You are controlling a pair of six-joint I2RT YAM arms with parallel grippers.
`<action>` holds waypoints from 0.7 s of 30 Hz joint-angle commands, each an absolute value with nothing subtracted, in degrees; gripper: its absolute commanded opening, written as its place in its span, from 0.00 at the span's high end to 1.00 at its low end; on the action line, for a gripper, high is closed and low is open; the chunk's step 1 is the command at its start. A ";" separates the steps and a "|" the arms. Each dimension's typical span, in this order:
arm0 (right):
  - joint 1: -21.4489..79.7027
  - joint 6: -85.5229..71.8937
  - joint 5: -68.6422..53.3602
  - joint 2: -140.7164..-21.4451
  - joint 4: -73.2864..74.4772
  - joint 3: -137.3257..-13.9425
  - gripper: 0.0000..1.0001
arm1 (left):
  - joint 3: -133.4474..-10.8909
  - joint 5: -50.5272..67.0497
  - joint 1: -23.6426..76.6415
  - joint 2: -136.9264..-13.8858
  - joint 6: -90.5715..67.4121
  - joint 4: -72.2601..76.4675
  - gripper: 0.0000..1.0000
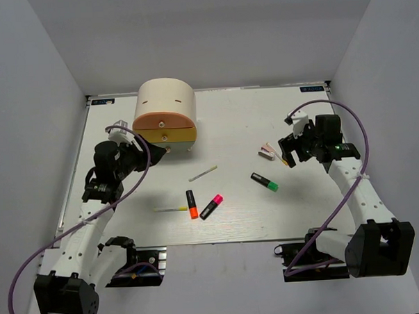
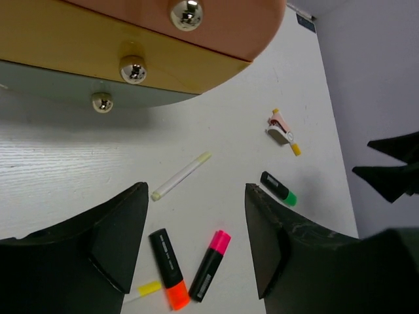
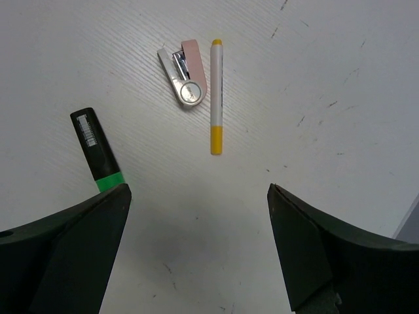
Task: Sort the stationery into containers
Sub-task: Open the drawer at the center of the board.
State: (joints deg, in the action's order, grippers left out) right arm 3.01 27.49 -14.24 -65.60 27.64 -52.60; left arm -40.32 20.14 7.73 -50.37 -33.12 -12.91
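The cream half-cylinder cabinet (image 1: 166,98) stands at the back left, its orange drawer (image 1: 164,121) above its yellow drawer (image 1: 169,136), both shut. My left gripper (image 1: 156,154) is open and empty just in front of the drawers; its view shows both knobs. On the table lie a pale pen (image 1: 203,173), an orange-capped marker (image 1: 191,204), a pink-capped marker (image 1: 212,206) and a yellow-tipped pen (image 1: 170,209). My right gripper (image 1: 288,153) is open and empty above a white pen with yellow ends (image 3: 217,97), a pink-white piece (image 3: 185,73) and a green-capped marker (image 3: 97,150).
The white table (image 1: 128,202) is boxed in by grey walls on the left, right and back. Both arms' purple cables loop beside them. A third small knob (image 2: 101,102) shows under the yellow drawer.
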 commanded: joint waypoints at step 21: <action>2.90 25.67 -29.18 -70.75 30.15 -54.58 0.52 | -42.63 14.77 6.86 -70.83 -47.72 13.36 0.30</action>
State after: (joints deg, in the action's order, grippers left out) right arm 3.01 27.18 -26.39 -70.15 31.53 -52.62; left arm -40.10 14.33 7.20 -70.13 -46.81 9.41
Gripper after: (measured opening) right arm 0.473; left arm 0.706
